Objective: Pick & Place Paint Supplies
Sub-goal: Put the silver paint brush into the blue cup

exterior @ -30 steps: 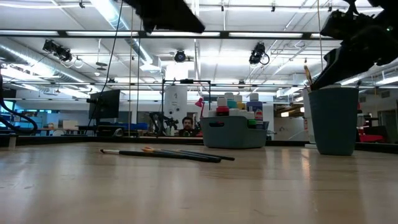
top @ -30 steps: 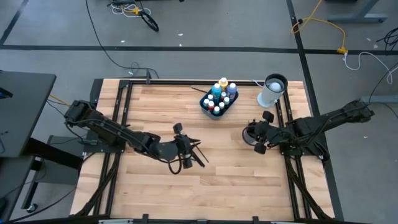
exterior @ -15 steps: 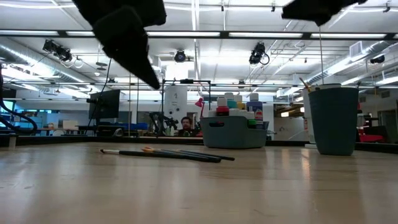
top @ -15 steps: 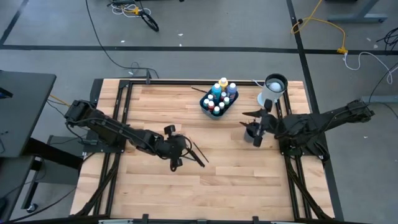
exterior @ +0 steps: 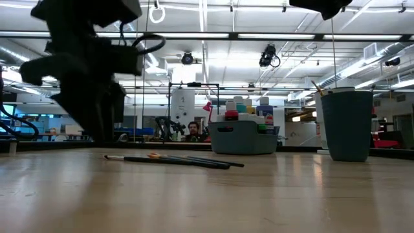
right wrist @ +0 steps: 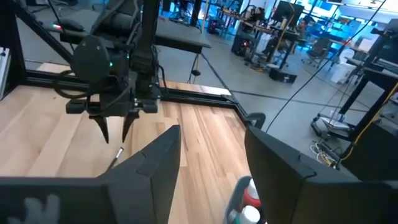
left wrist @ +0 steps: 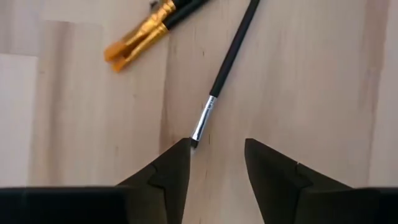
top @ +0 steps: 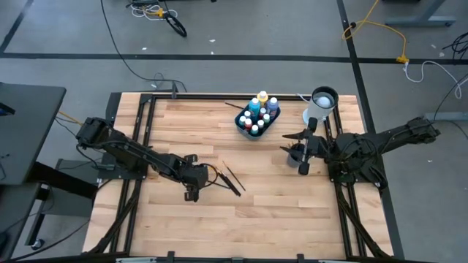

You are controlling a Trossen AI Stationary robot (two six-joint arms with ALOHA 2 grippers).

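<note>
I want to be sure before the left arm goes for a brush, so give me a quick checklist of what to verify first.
1. Left gripper open: ok, fingers apart.
2. Left gripper empty: ok, nothing between the fingers.
3. Lined up on a brush: ok, the thin dark brush ends at one fingertip.
4. Brushes lying flat on the table: ok, the orange-tipped brushes lie beside the thin one.
5. Right gripper clear of the left: ok, it is open and hovers by the grey cup.
6. Room in the cup: cannot tell.
</note>
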